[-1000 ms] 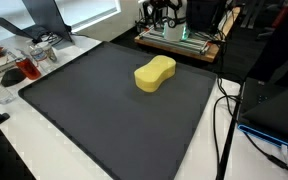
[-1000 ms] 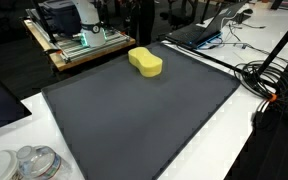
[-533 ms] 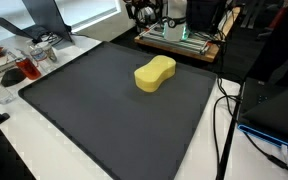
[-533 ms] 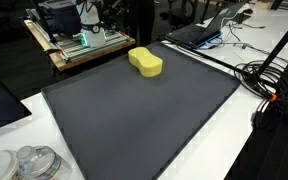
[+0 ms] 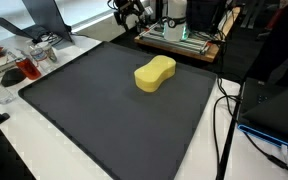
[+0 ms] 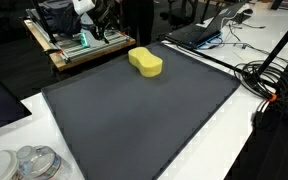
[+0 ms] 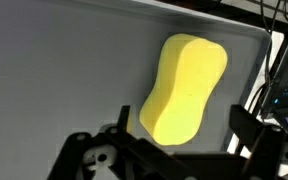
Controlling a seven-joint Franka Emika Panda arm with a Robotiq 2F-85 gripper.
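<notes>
Sponge of yellow foam, shaped like a peanut [image 5: 155,74], lies flat on the large dark grey rubber mat [image 5: 94,125], toward its far edge, and nothing touches it. Your black two-finger gripper [image 5: 128,12] hangs in the air beyond that far edge, close to the low wooden platform with lit equipment [image 5: 179,40], and well apart from the sponge.

In both exterior views the gripper [image 6: 96,12] is only a small dark shape at the top of the picture, so from there you cannot tell how the jaws stand. The wrist view gives you this: the two fingers [image 7: 123,120] stand wide apart at the bottom of the picture and hold nothing. The sponge [image 7: 184,88] shows beyond them, lying lengthwise on the grey surface.

The wrist view shows part of a laptop and some cables beside the mat, but the exterior views show more. In an exterior view, clear glass jars [image 6: 29,162] stand on the white table [image 6: 229,150] at the near corner, and black cables [image 6: 269,75] lie beside the mat. In an exterior view, a clear container with something red in it [image 5: 14,72] stands among other small things beside the mat.
</notes>
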